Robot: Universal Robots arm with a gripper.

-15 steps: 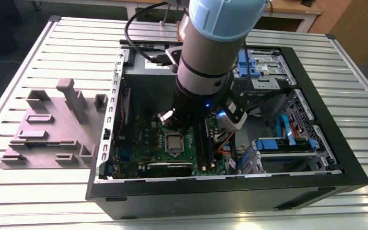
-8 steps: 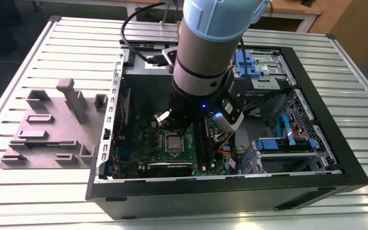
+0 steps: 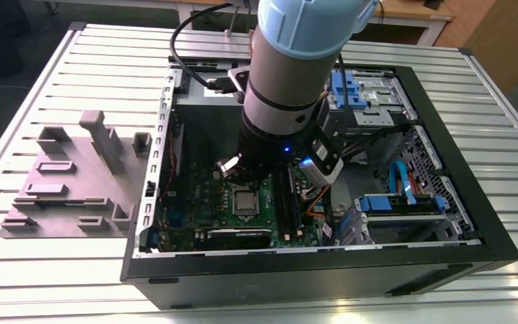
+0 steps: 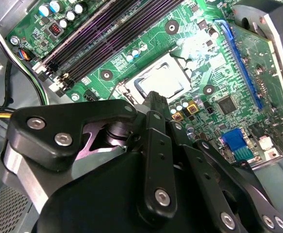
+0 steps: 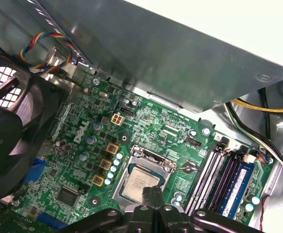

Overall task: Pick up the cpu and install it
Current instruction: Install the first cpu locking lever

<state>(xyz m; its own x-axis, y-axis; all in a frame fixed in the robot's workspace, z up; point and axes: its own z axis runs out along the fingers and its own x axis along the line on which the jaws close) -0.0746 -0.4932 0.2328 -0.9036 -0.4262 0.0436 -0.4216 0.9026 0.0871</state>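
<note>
1. One computer case (image 3: 439, 202) lies open on the slatted table (image 3: 61, 283) in the exterior view.
2. One green motherboard (image 5: 146, 121) sits inside it.
3. One cpu (image 5: 140, 184) rests in the socket.
4. Four long memory slots (image 4: 102, 34) run side by side in the second wrist view.
5. One black fan (image 5: 5, 141) shows in the first wrist view.
6. One grey fixture block (image 3: 70, 182) stands on the table at the exterior view's left.
7. One robot arm (image 3: 286, 81) reaches into the case.

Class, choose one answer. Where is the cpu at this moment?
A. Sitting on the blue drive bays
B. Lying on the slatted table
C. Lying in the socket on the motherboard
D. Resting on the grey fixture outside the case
C: in both wrist views the cpu lies flat inside the socket frame on the motherboard, just beyond the claw.
</note>
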